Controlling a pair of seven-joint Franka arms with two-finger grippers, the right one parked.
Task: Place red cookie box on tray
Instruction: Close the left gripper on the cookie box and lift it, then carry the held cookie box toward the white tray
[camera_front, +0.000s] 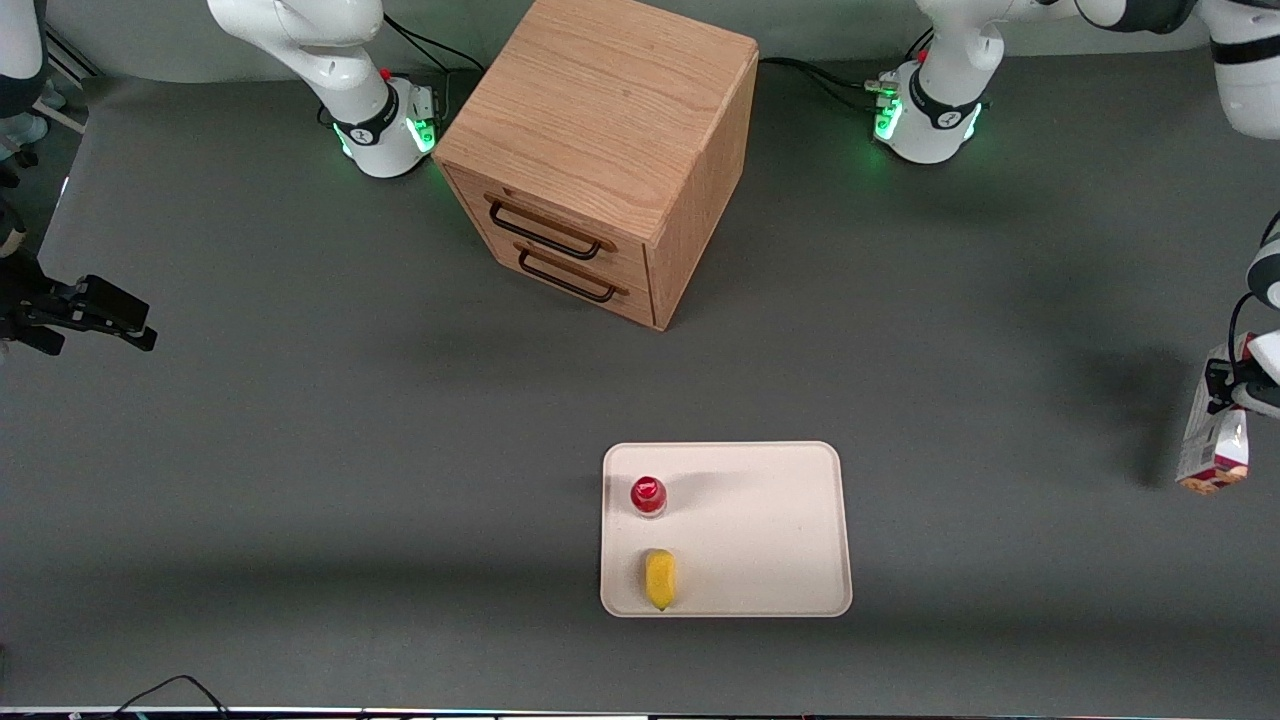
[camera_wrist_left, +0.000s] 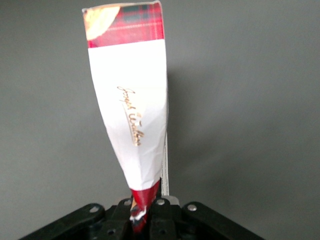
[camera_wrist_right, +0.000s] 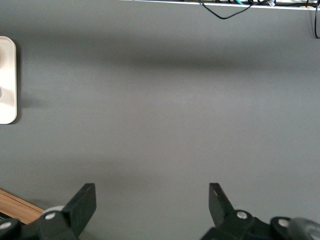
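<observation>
Red cookie box (camera_front: 1212, 447) hangs in the air above the dark grey table (camera_front: 300, 480), toward the working arm's end and well apart from the tray (camera_front: 770, 530). The left gripper (camera_wrist_left: 146, 216) is clamped on a dark red part of it, short of the end, so the carton dangles with its cookie-printed end lowest; the white cardboard panel is pinched and creased where the black fingers (camera_wrist_left: 165, 220) squeeze it.

The table top is a matte, even grey sheet — soft shadows fall across it. The tray is flat, cream-white, with rounded corners and a low rim; on it stand a small red-capped bottle (camera_front: 648, 495) and, nearer the front camera, a yellow oblong item (camera_front: 659, 579). A boxy wooden drawer cabinet (camera_front: 600, 150) with visible grain and two dark handles stands farther from the camera.
</observation>
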